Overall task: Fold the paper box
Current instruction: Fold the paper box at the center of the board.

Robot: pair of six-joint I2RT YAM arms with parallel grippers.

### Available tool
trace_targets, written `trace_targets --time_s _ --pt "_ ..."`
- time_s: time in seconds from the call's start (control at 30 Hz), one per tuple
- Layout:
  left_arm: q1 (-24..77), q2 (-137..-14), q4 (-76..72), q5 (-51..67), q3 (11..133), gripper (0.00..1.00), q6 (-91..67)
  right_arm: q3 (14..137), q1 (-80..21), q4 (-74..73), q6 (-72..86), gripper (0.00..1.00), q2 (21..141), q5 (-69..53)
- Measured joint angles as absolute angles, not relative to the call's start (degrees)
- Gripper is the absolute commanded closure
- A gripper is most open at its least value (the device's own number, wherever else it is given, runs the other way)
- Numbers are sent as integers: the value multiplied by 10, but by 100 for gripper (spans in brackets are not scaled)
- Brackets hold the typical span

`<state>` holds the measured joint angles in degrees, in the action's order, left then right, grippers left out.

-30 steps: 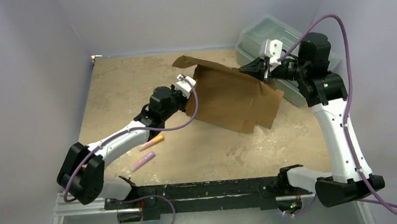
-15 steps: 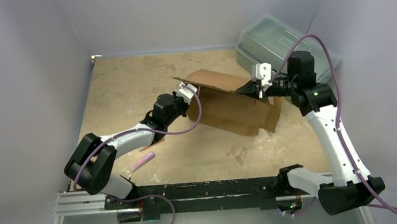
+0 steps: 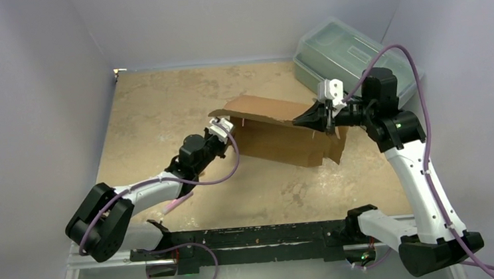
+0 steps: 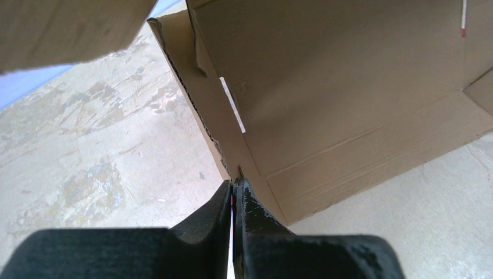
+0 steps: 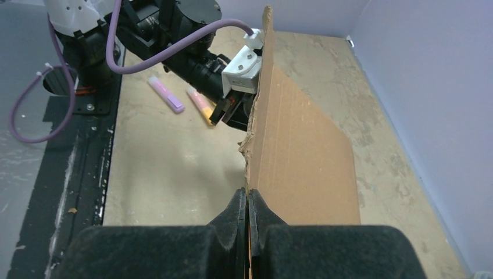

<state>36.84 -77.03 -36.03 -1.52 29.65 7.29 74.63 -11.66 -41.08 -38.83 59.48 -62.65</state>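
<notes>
Top external first, Dana: where's the paper box (image 3: 283,143)?

Middle of the bench (image 3: 156,113), Sam, bottom edge down, top panel raised, held between both arms, with a plastic toolbox (image 3: 337,46) behind it at the far right.

And the grips?

Left wrist shows the left fingers (image 4: 214,214) pinched tight on the box's corner edge. Right wrist: right fingers (image 5: 234,216) clamped on a ragged cardboard edge, a purple marker (image 5: 165,94) and an orange marker (image 5: 199,106) lying beside the left arm.
</notes>
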Motion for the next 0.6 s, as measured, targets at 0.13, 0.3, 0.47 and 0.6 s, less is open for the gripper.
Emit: trace_targets --time_s 0.13,0.3,0.47,0.6 --pt "370 -754 -379 -9 269 100 64 744 -117 -409 -359 100 591 -632" --pt "377 -740 -398 -2 242 100 53 725 -117 -401 -334 100 581 -641" --pt "384 -737 -421 6 224 100 40 701 -119 -390 -323 100 567 -646" --pt "390 -736 -438 13 213 100 30 687 -119 -388 -321 100 555 -655"
